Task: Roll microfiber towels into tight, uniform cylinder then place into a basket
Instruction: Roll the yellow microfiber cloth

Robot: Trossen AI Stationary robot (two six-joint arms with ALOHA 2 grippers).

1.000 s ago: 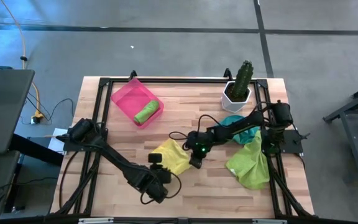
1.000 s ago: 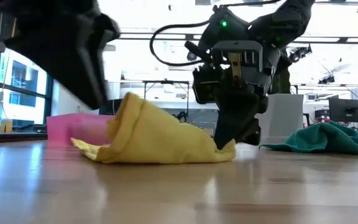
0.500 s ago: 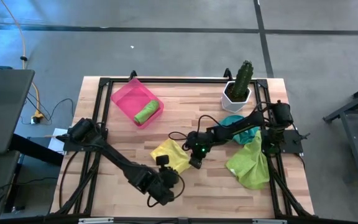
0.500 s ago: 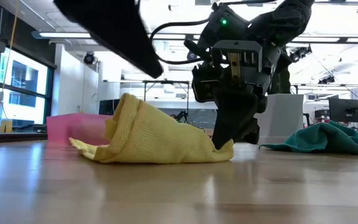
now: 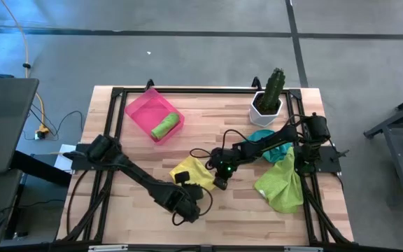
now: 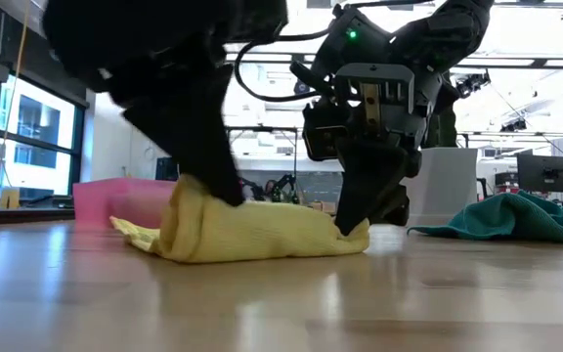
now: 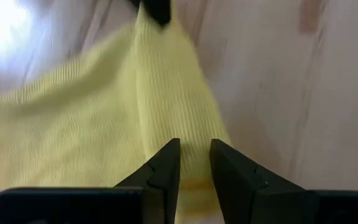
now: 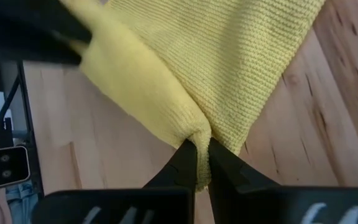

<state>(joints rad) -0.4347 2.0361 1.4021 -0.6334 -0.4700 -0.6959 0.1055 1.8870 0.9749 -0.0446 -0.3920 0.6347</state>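
On wood table, left tool has dropped, parted, onto yellow towel right tool pinches

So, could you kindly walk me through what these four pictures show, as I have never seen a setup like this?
It is a two-armed robot at a wooden table. One picture looks straight down from above, one looks level across the table top, and two come from cameras on the arms' wrists.

The right gripper is shut on one edge of the yellow towel, pinching it against the table. The left gripper is down at the towel's opposite side, with yellow cloth lying between its slightly parted fingers; a firm grip cannot be confirmed.

Elsewhere lie a teal towel, a crumpled lime green towel, a potted cactus, and the pink basket, which already holds one rolled green towel.
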